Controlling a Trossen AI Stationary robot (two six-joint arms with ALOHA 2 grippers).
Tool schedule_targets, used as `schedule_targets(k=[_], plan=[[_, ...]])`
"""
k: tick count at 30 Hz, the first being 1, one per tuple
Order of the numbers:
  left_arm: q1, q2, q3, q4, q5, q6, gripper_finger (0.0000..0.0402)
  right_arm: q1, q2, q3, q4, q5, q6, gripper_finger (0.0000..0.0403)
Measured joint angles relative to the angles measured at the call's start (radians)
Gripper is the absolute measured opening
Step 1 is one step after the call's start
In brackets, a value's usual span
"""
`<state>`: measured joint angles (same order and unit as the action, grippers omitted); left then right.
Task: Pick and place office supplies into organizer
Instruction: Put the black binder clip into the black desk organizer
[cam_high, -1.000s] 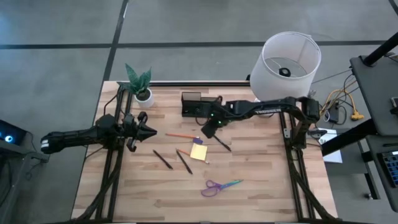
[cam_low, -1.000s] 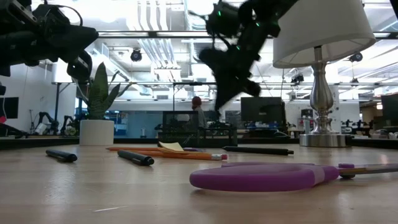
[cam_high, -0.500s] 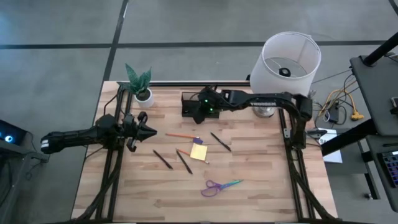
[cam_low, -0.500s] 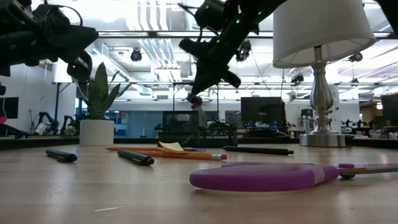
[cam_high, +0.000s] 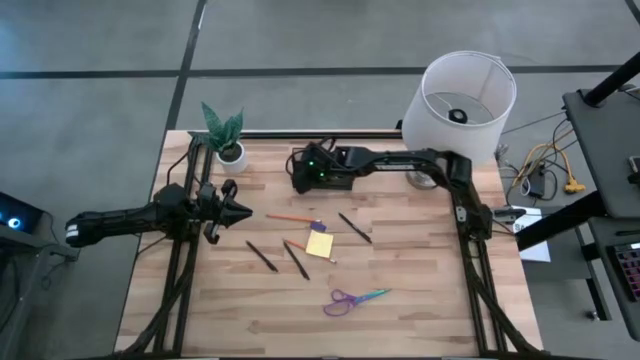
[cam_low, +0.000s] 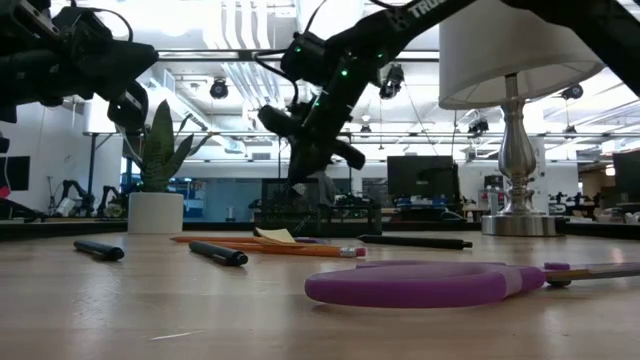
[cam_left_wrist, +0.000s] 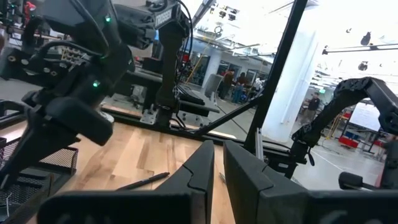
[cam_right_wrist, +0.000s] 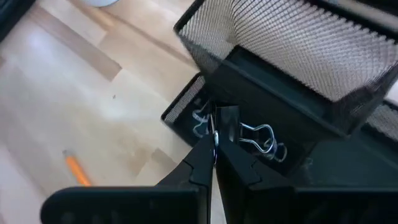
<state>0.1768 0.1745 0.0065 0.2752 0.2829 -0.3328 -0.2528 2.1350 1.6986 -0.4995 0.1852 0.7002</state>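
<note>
One wrist view shows right tool (cam_right_wrist: 214, 144) pinching binder clip (cam_right_wrist: 249, 134) over organizer (cam_right_wrist: 292, 56).

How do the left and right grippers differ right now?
Position: the left gripper hangs above the table's left side, short of the supplies, while the right gripper is over the organizer.
Load: the left jaws are shut on nothing, while the right jaws pinch a binder clip over a compartment.
Shared: both grippers have their jaws closed and are off the tabletop.
</note>
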Motion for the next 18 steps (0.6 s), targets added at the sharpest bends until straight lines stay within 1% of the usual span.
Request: schedule_targets(k=[5, 8, 15, 18], plan=[[0.000, 0.000, 0.000, 0.000, 0.000, 0.000, 0.0020, -0.007, 0.029, 0.033, -0.023, 0.017, 0.007, 0.0009], [0.000, 0.000, 0.000, 0.000, 0.000, 0.000, 0.0020, -0.016, 0.027, 0.029, -0.021, 0.016, 0.059, 0.0009], [0.000, 0.000, 0.000, 0.000, 0.000, 0.000, 0.0020, -0.037, 0.027, 0.009, -0.027, -0.056, 0.085, 0.0009], [0.000, 0.000, 0.000, 0.000, 0.000, 0.000, 0.0020, -0.036, 0.027, 0.003, -0.029, -0.058, 0.068, 0.0015]])
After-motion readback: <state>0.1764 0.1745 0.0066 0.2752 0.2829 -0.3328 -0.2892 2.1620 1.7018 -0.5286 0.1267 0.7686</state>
